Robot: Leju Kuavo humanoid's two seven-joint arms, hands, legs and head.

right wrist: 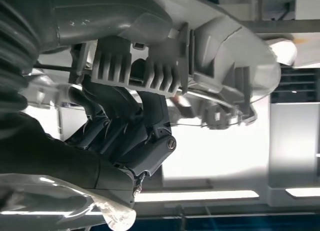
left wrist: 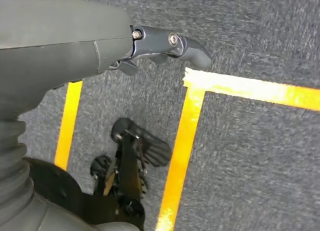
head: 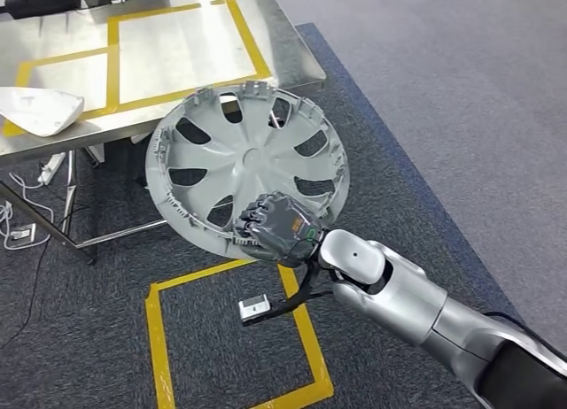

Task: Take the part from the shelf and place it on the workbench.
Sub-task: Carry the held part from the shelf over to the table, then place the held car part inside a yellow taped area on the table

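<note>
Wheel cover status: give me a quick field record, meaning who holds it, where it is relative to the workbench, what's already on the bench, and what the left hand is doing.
part: grey wheel cover, tilted
held by: right hand, gripping its near rim
position: in the air beside the workbench, overlapping its near edge, not set down
bench surface: steel with yellow tape rectangles; a white part lies at its left
left hand: holds nothing, hangs over carpet
floor: yellow tape square
</note>
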